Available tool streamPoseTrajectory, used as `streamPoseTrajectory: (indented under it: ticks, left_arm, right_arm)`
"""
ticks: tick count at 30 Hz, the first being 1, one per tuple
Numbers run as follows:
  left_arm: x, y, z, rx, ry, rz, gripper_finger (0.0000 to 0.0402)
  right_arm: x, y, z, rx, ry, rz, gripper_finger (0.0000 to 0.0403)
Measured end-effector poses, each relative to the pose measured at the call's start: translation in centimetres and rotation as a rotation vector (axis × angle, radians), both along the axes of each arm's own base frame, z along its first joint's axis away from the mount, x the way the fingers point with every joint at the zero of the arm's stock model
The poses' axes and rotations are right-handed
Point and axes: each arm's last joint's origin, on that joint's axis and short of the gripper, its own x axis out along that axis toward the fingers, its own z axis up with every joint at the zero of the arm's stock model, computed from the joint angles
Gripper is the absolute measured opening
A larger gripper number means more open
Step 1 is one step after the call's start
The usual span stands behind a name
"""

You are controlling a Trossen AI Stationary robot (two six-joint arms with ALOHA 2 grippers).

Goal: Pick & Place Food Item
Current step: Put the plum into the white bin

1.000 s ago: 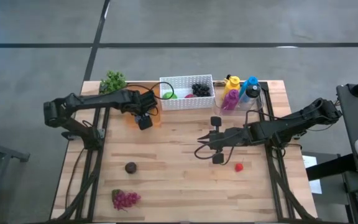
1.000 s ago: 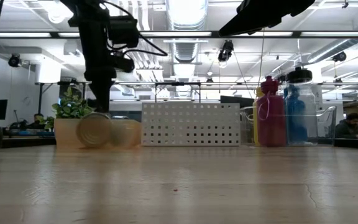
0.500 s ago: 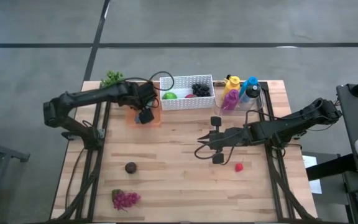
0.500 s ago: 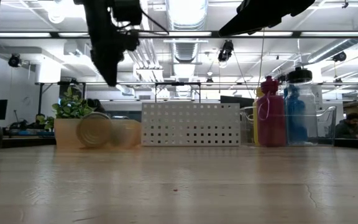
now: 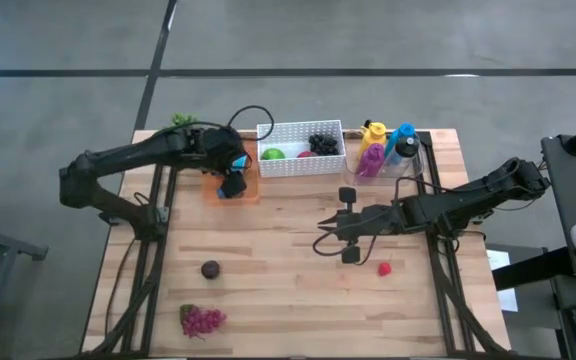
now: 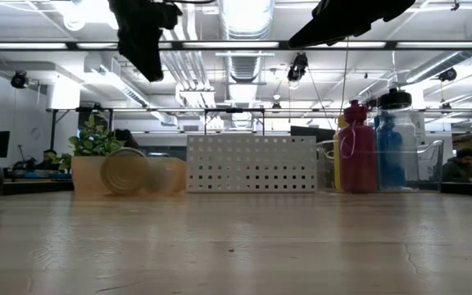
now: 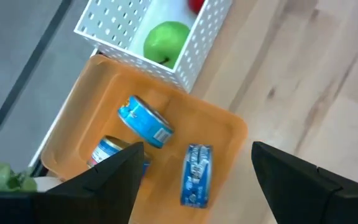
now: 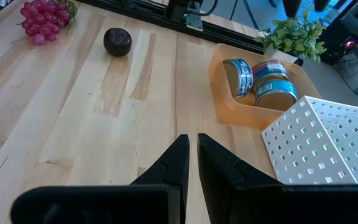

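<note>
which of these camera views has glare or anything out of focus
Low view: bright ceiling lights glare, and the near wooden tabletop looks soft. Left wrist view: the left gripper's own dark fingers are blurred. High view: even light, no glare.

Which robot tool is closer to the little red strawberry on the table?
The right tool. It hovers just beside the strawberry, toward the table's middle. The left tool is far off, over the orange tray of cans.
</note>
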Motion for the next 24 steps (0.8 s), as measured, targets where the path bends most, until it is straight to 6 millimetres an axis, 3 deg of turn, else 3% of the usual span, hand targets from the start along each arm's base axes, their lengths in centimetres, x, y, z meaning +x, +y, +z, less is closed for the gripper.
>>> streamPoseTrajectory:
  ticks: [8,18,24]
  left_arm:
    - [-1.8,-3.1,-0.7,-0.042,-0.048,0.005,0.0312]
    - [-3.7,-6.1,-5.3,-0.107,-0.009,0.047,0.0323]
    - [-4.5,-8.2,-6.7,-0.144,-0.005,0.057,0.0328]
  right_arm:
    - [0.0,0.0,0.0,0.000,0.000,0.000,0.0028]
    - [0.0,0.0,0.0,0.000,0.000,0.000,0.0028]
    - [0.0,0.0,0.0,0.000,0.000,0.000,0.0028]
